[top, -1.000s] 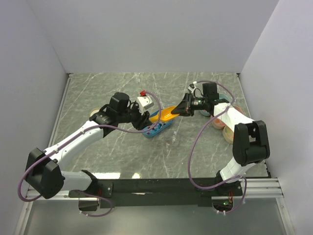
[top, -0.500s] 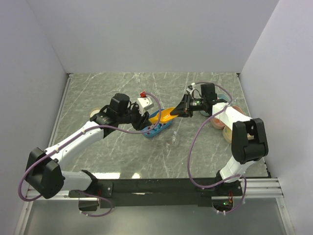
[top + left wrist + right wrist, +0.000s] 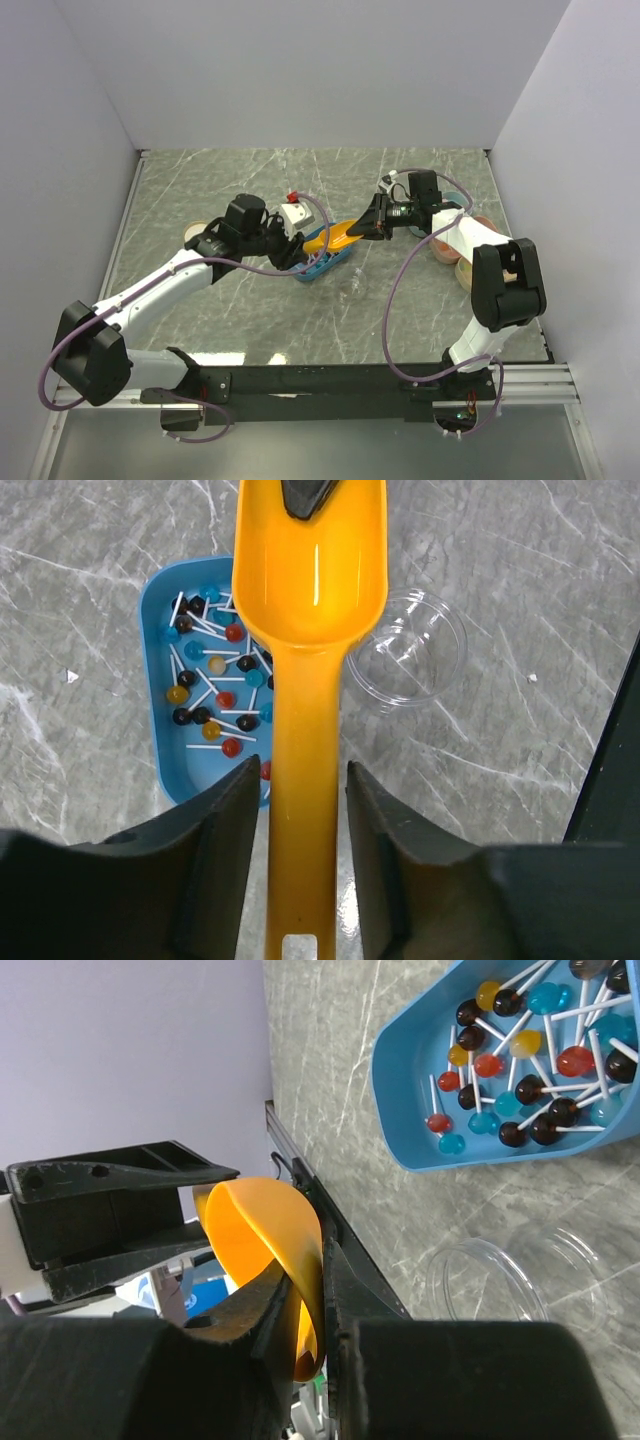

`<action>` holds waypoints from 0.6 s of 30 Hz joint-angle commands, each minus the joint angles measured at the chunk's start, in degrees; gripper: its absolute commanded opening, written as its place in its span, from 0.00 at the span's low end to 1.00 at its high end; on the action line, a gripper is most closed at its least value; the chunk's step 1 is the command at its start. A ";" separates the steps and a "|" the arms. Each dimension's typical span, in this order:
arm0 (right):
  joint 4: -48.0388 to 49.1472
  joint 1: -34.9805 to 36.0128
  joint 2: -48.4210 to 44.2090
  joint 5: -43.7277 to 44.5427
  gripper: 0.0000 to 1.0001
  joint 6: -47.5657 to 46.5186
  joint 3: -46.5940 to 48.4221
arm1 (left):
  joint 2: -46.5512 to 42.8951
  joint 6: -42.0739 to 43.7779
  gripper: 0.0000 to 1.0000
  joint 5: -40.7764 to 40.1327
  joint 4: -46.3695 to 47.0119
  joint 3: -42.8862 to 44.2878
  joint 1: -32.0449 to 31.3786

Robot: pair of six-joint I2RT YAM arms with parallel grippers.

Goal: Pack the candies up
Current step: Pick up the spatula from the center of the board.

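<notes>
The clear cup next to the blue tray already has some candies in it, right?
Not quite. The clear cup next to the blue tray is empty. The left wrist view shows bare table through it, and the candies lie in the tray.

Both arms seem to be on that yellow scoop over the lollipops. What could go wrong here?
1. The right gripper pinches only the thin bowl wall of the scoop, while the left gripper just straddles the handle; a mistimed release could drop it onto the candies in the blue tray.
2. The clear cup beside the tray looks light; a swinging scoop might knock it away.
</notes>
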 commanded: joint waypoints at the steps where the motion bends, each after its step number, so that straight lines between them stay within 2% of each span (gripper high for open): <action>1: 2.48 0.40 -0.05 -2.70 0.00 1.36 2.07 | -1.11 0.79 0.44 0.57 1.52 -0.56 0.09; 2: 2.22 0.40 0.04 -2.62 0.00 1.28 2.16 | -1.20 0.79 0.42 0.48 1.44 -0.56 0.09; 4: 1.52 0.40 0.21 -2.35 0.00 0.66 2.51 | -2.08 0.62 0.31 0.48 1.35 -0.73 0.09; 6: 1.34 0.40 0.56 -2.18 0.00 0.31 2.51 | -2.78 0.53 0.26 0.22 1.44 -0.82 0.18; 18: 1.16 0.49 2.41 -1.30 0.00 -0.66 2.08 | -8.50 -3.42 0.20 1.27 4.07 -3.37 2.81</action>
